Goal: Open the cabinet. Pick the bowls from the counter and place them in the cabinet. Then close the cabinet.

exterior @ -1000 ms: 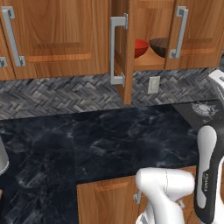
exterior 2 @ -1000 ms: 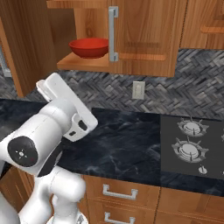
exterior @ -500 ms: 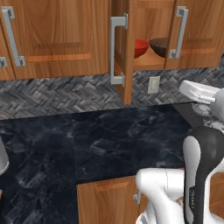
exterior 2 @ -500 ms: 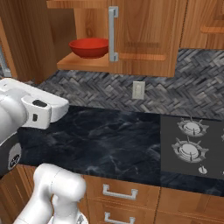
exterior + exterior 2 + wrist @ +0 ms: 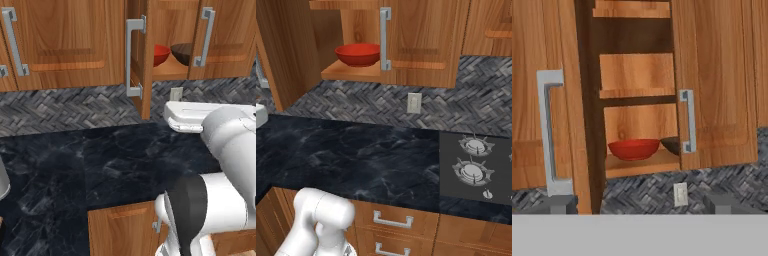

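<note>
The cabinet [image 5: 637, 75] has its left door [image 5: 145, 55] swung out, seen edge-on in the left base view. The right door [image 5: 717, 95] covers the right half. On the lowest shelf sit both bowls, side by side. The red bowl [image 5: 633, 148] [image 5: 161, 54] [image 5: 357, 54] is on the left. The dark brown bowl [image 5: 671, 145] [image 5: 182, 52] is partly behind the right door. My gripper [image 5: 641, 205] is open and empty, back from the cabinet and facing it at about shelf height. The black counter [image 5: 100, 165] [image 5: 356, 155] lies below.
Grey bar handles [image 5: 552, 132] [image 5: 687, 122] stand on both doors. A wall outlet [image 5: 414, 102] is set in the herringbone tiles under the cabinet. A gas hob [image 5: 476, 160] lies at the counter's right end. Drawer fronts [image 5: 391, 220] run below the counter edge.
My arm has swung across, leaving the right base view toward its left; its hand now juts leftward in the left base view. Bowls and doors have not moved.
</note>
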Tool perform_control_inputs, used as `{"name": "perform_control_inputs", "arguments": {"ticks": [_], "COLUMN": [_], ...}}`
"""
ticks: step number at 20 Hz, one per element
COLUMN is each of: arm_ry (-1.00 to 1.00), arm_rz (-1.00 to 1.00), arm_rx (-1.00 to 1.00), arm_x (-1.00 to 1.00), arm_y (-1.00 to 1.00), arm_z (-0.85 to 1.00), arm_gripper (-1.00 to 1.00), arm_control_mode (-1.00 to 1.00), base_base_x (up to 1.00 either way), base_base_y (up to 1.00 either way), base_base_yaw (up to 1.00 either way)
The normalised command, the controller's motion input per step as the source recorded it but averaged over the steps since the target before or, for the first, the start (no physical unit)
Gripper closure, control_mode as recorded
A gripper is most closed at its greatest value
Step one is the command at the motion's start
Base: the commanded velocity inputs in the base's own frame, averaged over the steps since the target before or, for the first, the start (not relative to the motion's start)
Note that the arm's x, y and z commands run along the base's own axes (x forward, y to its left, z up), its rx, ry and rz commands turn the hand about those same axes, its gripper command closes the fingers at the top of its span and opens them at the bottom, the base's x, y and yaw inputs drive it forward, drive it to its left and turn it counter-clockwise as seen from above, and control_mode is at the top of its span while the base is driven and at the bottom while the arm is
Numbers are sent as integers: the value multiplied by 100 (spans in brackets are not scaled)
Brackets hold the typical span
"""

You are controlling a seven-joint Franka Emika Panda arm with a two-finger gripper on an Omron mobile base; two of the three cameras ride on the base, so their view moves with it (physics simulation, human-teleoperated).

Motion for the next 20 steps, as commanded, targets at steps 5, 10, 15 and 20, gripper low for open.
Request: {"name": "perform_control_inputs", "arguments": {"ticks": [5,10,15,20], "arm_ry": [-13,-21,-10,-10], "arm_rz": [-13,-15,-16,-8], "arm_rx": [0,0,-2,0], "arm_x": [-6,0,34,43], "arm_y": [100,88,43,-25], "arm_z": [-37,-5,0,0], "arm_gripper": [-100,-100,-100,-100], "arm_control_mode": [-100,-100,-100,-100], "base_base_x": [0,0,0,0], "base_base_y": [0,0,0,0], "base_base_yaw": [0,0,0,0]}}
